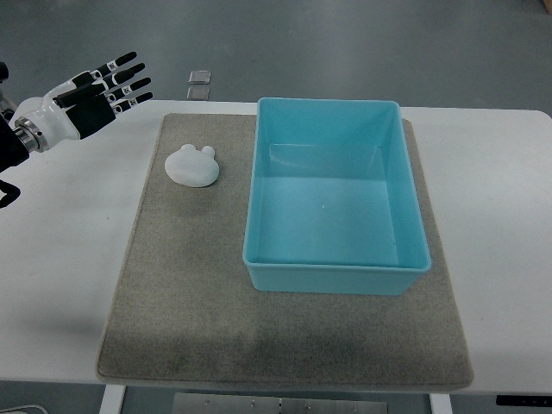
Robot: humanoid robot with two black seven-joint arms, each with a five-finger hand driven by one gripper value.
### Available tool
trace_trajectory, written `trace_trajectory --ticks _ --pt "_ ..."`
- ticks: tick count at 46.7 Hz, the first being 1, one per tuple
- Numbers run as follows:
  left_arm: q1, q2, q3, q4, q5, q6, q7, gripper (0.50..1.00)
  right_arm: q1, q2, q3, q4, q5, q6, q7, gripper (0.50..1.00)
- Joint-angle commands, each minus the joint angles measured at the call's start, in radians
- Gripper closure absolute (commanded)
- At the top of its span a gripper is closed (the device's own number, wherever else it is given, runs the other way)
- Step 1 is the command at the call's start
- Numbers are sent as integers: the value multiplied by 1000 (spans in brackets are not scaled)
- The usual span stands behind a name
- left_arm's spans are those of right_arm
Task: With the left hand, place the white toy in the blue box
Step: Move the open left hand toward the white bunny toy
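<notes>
Nearest the camera, at the bottom of the frame, lies the front edge of a grey mat (pixel 216 336) on a white table (pixel 69 285). Up in the upper left corner the left hand (pixel 86 97) hovers above the table with its fingers (pixel 121 73) stretched out and spread, holding nothing. Right of it and slightly lower, well apart from it, the white toy (pixel 193 165) rests on the mat. Just right of the toy stands the blue box (pixel 335 269), its inside bare

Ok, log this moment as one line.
left hand open, upper left | white toy on grey mat | blue plastic box empty
</notes>
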Motion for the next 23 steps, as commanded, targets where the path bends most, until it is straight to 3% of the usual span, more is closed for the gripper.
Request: trace_trajectory --ticks 1,23 --pt "0 -1 4 -2 0 -1 0 501 0 0 0 0 0 0 0 564" --pt "-10 -34 6 35 -3 5 -3 504 0 0 0 0 0 0 0 564"
